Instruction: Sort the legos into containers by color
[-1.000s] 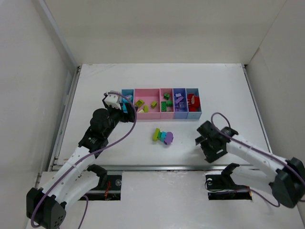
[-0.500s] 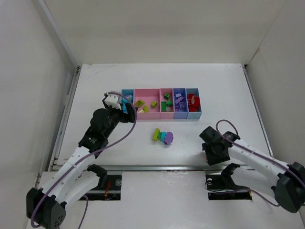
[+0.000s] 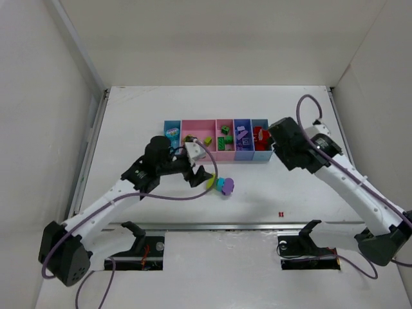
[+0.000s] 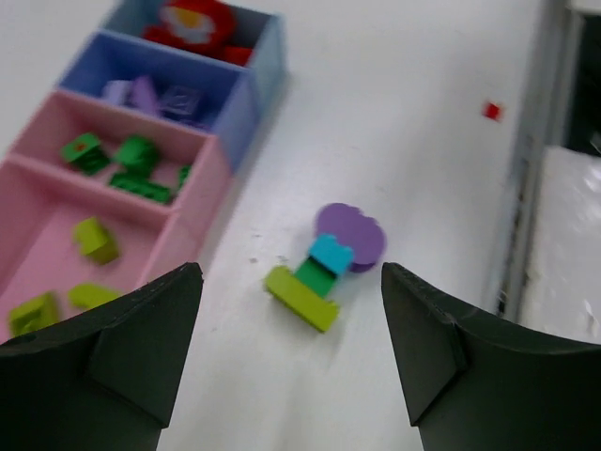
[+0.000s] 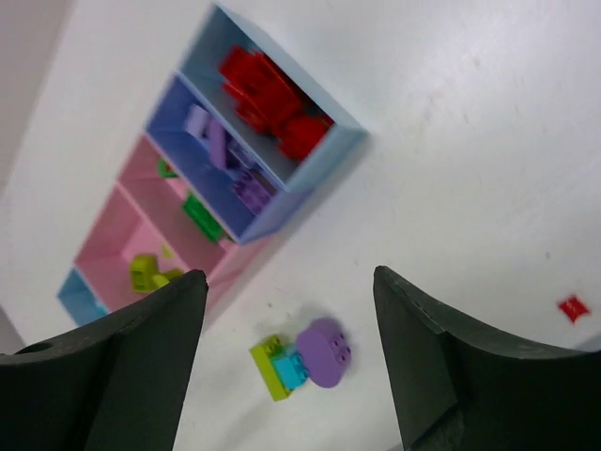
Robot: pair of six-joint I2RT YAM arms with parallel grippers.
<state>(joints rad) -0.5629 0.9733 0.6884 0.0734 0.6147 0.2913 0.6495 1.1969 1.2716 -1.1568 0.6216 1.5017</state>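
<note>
A loose clump of legos [image 3: 221, 185] lies on the table in front of the containers [image 3: 217, 155]: a lime bar [image 4: 300, 298], a green and a cyan brick [image 4: 330, 254], and a rounded purple piece [image 4: 351, 232]. My left gripper [image 3: 201, 176] hovers just left of the clump, open, with nothing between its fingers [image 4: 141, 357]. My right gripper [image 3: 283, 152] hangs high by the right end of the row, open and empty; the clump [image 5: 305, 357] shows far below between its fingers [image 5: 451, 362]. The bins hold cyan, lime, green [image 4: 131, 155], purple [image 5: 221, 150] and red [image 5: 268, 94] legos.
A tiny red scrap [image 3: 281, 213] lies on the table near the front edge, right of the clump. White walls enclose the table on the left, back and right. A metal rail [image 3: 225, 226] runs along the near edge.
My left arm swung right, from over the leftmost bin down to beside the clump. My right arm rose from the near table edge to the right end of the bins, uncovering the red scrap.
</note>
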